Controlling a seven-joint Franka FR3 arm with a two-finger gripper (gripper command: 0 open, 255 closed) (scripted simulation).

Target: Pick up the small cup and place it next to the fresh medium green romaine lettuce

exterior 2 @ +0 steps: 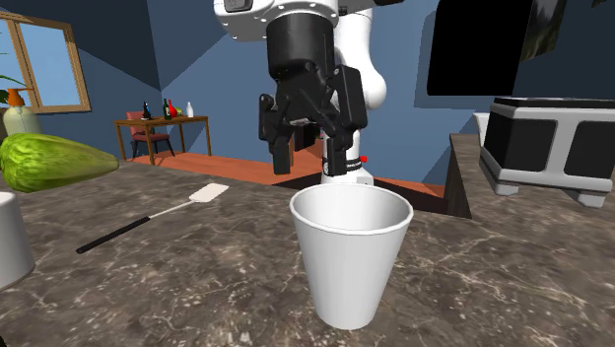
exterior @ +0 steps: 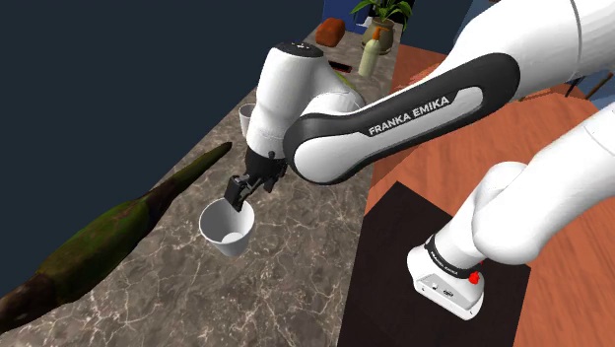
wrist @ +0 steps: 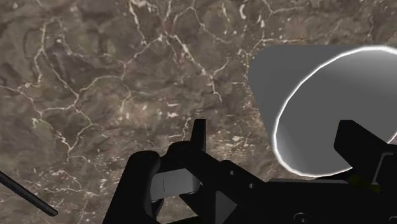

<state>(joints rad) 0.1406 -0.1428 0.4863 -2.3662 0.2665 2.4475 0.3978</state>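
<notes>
A white cup stands upright on the marble counter. My gripper hangs open just above the cup's rim, on the side nearer the stand, holding nothing. In the wrist view one finger sits over the cup's mouth and the other outside its wall. A long, dark green and brown object lies along the counter's far edge, on the shoulder view's left of the cup.
A second white cup stands farther along the counter. A spatula and a green vegetable lie beyond it. A bottle and a brown box stand at the counter's end. A black appliance sits on the second exterior view's right.
</notes>
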